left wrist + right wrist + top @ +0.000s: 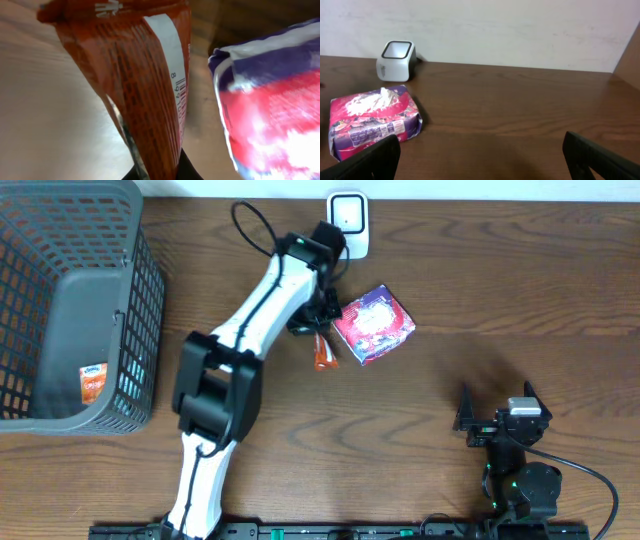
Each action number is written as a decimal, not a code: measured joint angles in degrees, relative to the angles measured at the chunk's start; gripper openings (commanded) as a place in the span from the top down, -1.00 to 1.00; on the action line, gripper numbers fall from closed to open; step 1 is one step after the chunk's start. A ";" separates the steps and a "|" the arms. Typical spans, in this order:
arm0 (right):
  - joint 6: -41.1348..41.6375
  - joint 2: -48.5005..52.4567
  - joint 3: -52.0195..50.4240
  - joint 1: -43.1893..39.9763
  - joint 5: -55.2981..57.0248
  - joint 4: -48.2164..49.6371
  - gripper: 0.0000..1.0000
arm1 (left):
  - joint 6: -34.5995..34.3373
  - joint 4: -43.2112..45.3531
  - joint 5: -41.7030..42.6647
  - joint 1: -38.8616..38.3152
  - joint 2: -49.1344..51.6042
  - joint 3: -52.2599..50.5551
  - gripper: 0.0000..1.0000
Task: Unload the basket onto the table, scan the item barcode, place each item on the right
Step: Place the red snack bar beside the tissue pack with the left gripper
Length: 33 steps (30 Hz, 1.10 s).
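My left gripper is shut on a small orange packet, which hangs just left of a purple and red tissue pack. In the left wrist view the orange packet rises from between the jaws of the left gripper, and a white strip with a barcode runs down its right side. The white scanner stands at the table's back edge, behind the gripper. My right gripper sits open near the front right, holding nothing. Its view shows the scanner and the tissue pack far ahead.
A grey mesh basket fills the left side of the table, with another small orange packet inside it. The tissue pack lies close to the right of the held packet.
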 measured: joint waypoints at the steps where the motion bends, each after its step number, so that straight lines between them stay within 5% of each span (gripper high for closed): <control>1: 0.00 0.00 0.00 0.00 0.00 0.02 -0.98 | -0.76 0.02 0.66 -0.24 1.03 0.00 0.85; 12: -0.02 0.00 0.00 0.00 0.02 0.02 -0.98 | -5.53 10.97 3.91 -1.38 4.87 -0.26 0.85; 25: -0.02 0.00 0.00 0.00 0.02 0.02 -0.99 | 13.64 16.76 5.03 -1.07 4.87 -0.26 0.70; 28: -0.02 0.00 0.00 0.00 0.00 0.00 -0.99 | 14.86 14.23 5.11 -0.48 4.59 -0.26 0.25; 33: -0.02 0.00 0.00 0.00 0.02 0.02 -0.98 | 16.04 12.09 5.09 0.13 2.47 -0.26 -0.05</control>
